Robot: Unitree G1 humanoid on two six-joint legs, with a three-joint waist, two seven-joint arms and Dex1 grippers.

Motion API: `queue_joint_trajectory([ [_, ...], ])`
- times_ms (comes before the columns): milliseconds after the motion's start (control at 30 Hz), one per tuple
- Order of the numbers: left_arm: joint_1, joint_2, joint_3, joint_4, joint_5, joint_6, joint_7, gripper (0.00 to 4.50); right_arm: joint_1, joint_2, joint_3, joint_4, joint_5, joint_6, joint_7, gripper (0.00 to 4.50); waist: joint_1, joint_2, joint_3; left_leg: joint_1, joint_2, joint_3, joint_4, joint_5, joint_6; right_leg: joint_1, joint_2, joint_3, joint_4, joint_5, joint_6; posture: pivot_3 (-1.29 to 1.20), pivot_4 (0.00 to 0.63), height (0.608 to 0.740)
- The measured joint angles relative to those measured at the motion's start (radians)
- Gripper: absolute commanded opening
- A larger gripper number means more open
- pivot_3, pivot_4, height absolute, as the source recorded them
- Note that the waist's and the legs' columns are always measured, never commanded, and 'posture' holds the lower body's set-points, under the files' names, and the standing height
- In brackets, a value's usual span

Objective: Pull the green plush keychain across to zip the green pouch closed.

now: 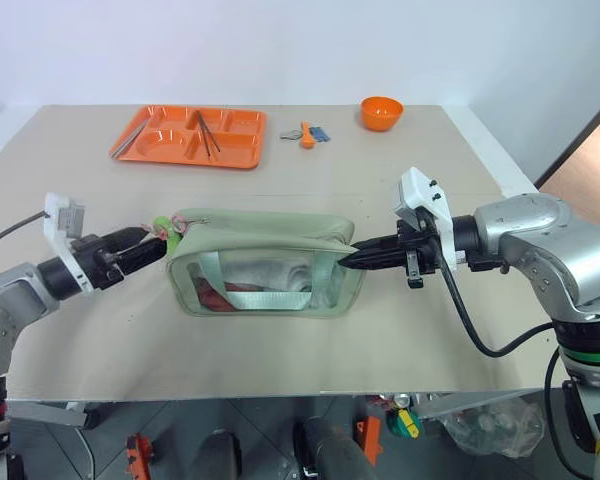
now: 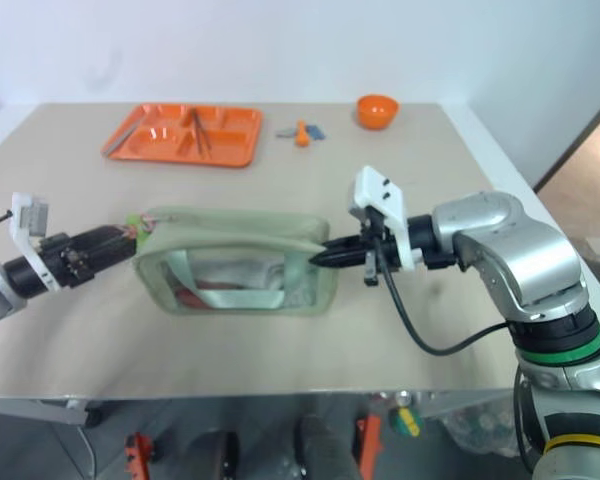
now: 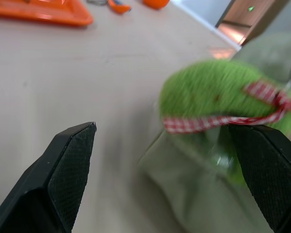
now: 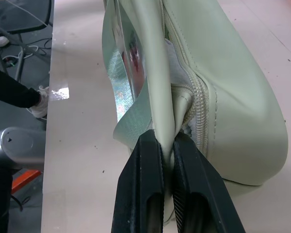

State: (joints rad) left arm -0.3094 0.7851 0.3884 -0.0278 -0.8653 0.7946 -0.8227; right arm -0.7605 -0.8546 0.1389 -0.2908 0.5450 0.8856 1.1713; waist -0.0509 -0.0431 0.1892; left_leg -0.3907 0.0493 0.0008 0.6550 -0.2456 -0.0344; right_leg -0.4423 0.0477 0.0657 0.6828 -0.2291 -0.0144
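The pale sage-green box-shaped fabric pouch (image 1: 265, 262), with a clear plastic window panel and a webbing handle on its near face, lies near the middle of the beige table (image 1: 400, 340). Through the window some pale and red contents show, too unclear to name.

The right gripper (image 1: 346, 260) comes in from the robot's right, and its two black fingers are clenched on the pouch's right end; in the right wrist view they pinch a fold of the pale green fabric (image 4: 170, 127) just beside the zipper teeth (image 4: 200, 104), which run away along the top of the bag.

At the pouch's opposite end sits the small bright lime-green fuzzy plush keychain (image 1: 161, 226), tied with a red-and-white checked cord (image 3: 218, 121). The left gripper (image 1: 160, 243) reaches in from the robot's left at this end with its fingers spread wide apart. In the left wrist view the plush lies between and a little beyond the two fingertips (image 3: 77, 145), close to one of them (whether it touches that finger I cannot tell), and nothing is grasped.

At the far side of the table rest an orange compartment tray (image 1: 185, 150) holding thin utensils, a small orange bowl (image 1: 381, 112) well to its right, and small orange and blue items (image 1: 308, 133) between the two.
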Motion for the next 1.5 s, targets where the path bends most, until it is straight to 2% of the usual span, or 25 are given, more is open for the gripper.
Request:
queue_joint_trajectory([
  [100, -0.016, -0.003, -0.002, 0.0, -0.004, 0.015, -0.001, 4.5, 0.005, -0.002, -0.004, -0.004, 0.007, 0.004, -0.003, 0.05, 0.0, 0.0, 0.0, 0.0, 0.0, 0.0, 0.0, 0.0, 0.0, 0.0, 0.0, 0.0, 0.0, 0.0, 0.0, 0.0, 0.15, 0.74],
  [133, -0.016, -0.003, -0.005, 0.0, 0.001, 0.014, -0.003, 4.24, 0.006, -0.002, -0.006, -0.005, 0.008, 0.005, -0.005, 0.01, 0.0, 0.0, 0.0, 0.0, 0.0, 0.0, 0.0, 0.0, 0.0, 0.0, 0.0, 0.0, 0.0, 0.0, 0.0, 0.0, 0.15, 0.74],
  [400, -0.012, -0.018, -0.024, 0.0, 0.02, 0.009, -0.017, 1.69, 0.006, -0.002, -0.007, -0.008, 0.011, 0.006, -0.018, 0.0, 0.0, 0.0, 0.0, 0.0, 0.0, 0.0, 0.0, 0.0, 0.0, 0.0, 0.0, 0.0, 0.0, 0.0, 0.0, 0.0, 0.15, 0.74],
  [533, -0.013, -0.023, -0.023, 0.0, 0.016, 0.01, -0.014, 0.23, 0.006, -0.002, -0.007, -0.008, 0.011, 0.006, -0.018, 0.0, 0.0, 0.0, 0.0, 0.0, 0.0, 0.0, 0.0, 0.0, 0.0, 0.0, 0.0, 0.0, 0.0, 0.0, 0.0, 0.0, 0.15, 0.74],
  [567, -0.013, -0.024, -0.023, 0.0, 0.012, 0.01, -0.014, 0.03, 0.006, -0.002, -0.007, -0.008, 0.011, 0.006, -0.018, 0.0, 0.0, 0.0, 0.0, 0.0, 0.0, 0.0, 0.0, 0.0, 0.0, 0.0, 0.0, 0.0, 0.0, 0.0, 0.0, 0.0, 0.15, 0.74],
  [900, -0.062, -0.008, 0.027, 0.02, 0.0, 0.008, -0.011, 0.03, 0.005, -0.002, -0.007, -0.007, 0.009, 0.003, -0.017, 0.0, 0.001, 0.0, 0.0, 0.0, 0.0, -0.001, 0.0, 0.0, 0.0, 0.0, 0.001, 0.0, 0.0, 0.0, 0.0, 0.0, 0.15, 0.74],
  [1100, -0.264, 0.028, 0.042, -0.003, -0.05, 0.018, -0.01, 0.03, -0.002, 0.0, 0.0, 0.001, 0.002, -0.009, -0.016, 0.0, 0.001, -0.001, 0.0, 0.0, -0.001, 0.0, 0.0, 0.0, 0.0, 0.0, 0.001, -0.001, 0.0, 0.0, 0.0, 0.0, 0.15, 0.74],
  [1200, -0.308, 0.022, -0.025, -0.038, -0.039, 0.015, -0.017, 0.03, -0.004, 0.002, 0.004, 0.002, -0.001, -0.013, -0.016, 0.0, 0.0, -0.001, 0.0, 0.0, -0.001, 0.001, 0.0, 0.0, 0.0, 0.0, 0.001, 0.001, 0.0, 0.0, 0.001, 0.0, 0.15, 0.74],
  [1333, -0.363, 0.014, -0.207, -0.066, 0.077, -0.039, -0.07, 0.03, -0.006, 0.006, 0.004, 0.008, -0.003, -0.015, -0.018, 0.0, 0.002, -0.001, 0.0, -0.001, -0.001, -0.001, 0.0, 0.0, 0.0, 0.0, 0.001, 0.0, 0.0, 0.0, 0.001, 0.0, 0.15, 0.74],
  [1500, -0.448, 0.0, -0.32, -0.07, 0.175, -0.114, -0.13, 0.03, -0.005, 0.007, 0.004, 0.004, -0.001, -0.012, -0.024, 0.0, 0.0, -0.001, 0.0, 0.0, -0.001, 0.0, 0.0, 0.0, 0.0, 0.0, 0.003, 0.002, 0.0, 0.0, 0.0, 0.0, 0.15, 0.74],
])
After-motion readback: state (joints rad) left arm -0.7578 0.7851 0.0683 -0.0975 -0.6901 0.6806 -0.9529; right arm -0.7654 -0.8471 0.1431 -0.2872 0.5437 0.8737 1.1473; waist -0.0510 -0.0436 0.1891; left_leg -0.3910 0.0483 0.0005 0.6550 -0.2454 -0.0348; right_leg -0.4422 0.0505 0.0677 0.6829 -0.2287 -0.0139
